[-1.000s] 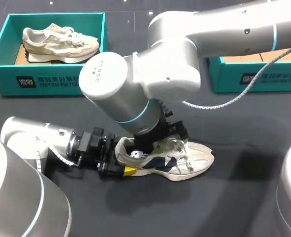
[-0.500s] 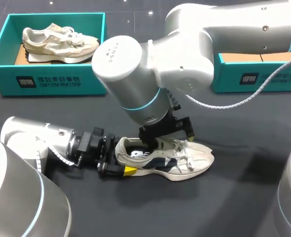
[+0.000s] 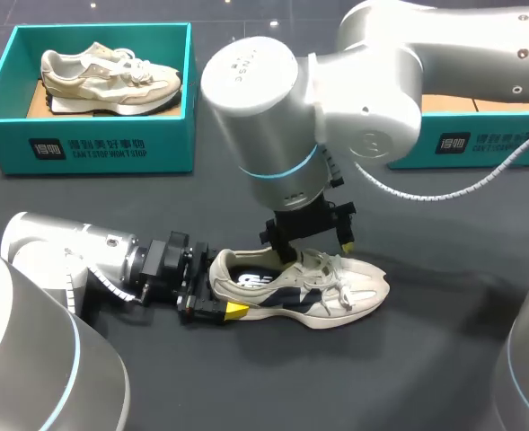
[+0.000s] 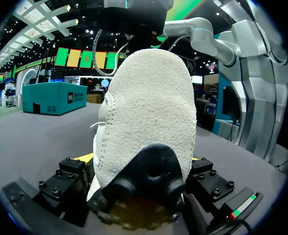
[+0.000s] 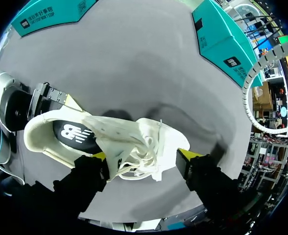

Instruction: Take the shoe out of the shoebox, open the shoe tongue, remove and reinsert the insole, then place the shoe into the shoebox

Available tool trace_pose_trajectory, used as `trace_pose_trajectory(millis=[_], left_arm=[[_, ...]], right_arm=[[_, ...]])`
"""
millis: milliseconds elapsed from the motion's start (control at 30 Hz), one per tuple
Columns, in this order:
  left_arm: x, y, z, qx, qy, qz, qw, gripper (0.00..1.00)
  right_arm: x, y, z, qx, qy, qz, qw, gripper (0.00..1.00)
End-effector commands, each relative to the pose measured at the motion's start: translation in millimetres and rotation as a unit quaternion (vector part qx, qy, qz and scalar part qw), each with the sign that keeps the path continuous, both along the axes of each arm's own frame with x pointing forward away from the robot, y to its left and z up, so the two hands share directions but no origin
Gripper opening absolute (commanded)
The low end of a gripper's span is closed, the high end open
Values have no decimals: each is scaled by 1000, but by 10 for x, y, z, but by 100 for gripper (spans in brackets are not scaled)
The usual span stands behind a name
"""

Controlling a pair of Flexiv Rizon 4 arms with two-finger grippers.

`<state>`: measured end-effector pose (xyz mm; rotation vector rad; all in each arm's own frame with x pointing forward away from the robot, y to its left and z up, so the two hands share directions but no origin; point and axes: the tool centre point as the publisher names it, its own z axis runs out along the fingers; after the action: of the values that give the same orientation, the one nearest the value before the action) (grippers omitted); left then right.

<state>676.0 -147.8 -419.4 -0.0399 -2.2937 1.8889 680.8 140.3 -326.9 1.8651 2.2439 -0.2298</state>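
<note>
A cream and navy shoe (image 3: 318, 289) lies on its sole on the dark table, toe to the right. Its dark insole (image 3: 251, 279) sits inside the collar and shows in the right wrist view too, insole (image 5: 77, 134). My left gripper (image 3: 217, 291) lies low on the table, shut on the shoe's heel; in its own view the suede heel (image 4: 148, 112) fills the gap of the left gripper (image 4: 141, 161). My right gripper (image 3: 314, 246) hangs over the tongue, open. In its wrist view the right gripper (image 5: 143, 155) straddles the tongue and laces (image 5: 134, 149).
A teal shoebox (image 3: 84, 144) at the back left holds a second, beige shoe (image 3: 107, 76). Another teal box (image 3: 480, 142) stands at the back right, partly behind my right arm. Bare dark table lies in front of the shoe and to its right.
My right arm has swung to the right and its gripper has lifted out of the shoe's collar to above the tongue, fingers drawing in slightly. The insole now shows. The left arm is unmoved.
</note>
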Motion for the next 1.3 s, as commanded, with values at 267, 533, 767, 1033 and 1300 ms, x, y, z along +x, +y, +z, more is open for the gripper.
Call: trace_pose_trajectory(millis=[267,533,767,1033,1300], left_arm=[[14,0,-25,0,0,0,1000,0],[14,0,-25,0,0,0,1000,0],[14,0,-25,0,0,0,1000,0],[14,0,-25,0,0,0,1000,0],[14,0,-25,0,0,0,1000,0]], right_arm=[[-90,18,-68,55,25,4,998,49],[-206,46,-75,67,27,-20,997,48],[-215,45,-76,83,20,-43,995,44],[-203,19,-77,100,26,-45,994,28],[-227,-23,-34,114,34,-40,992,2]])
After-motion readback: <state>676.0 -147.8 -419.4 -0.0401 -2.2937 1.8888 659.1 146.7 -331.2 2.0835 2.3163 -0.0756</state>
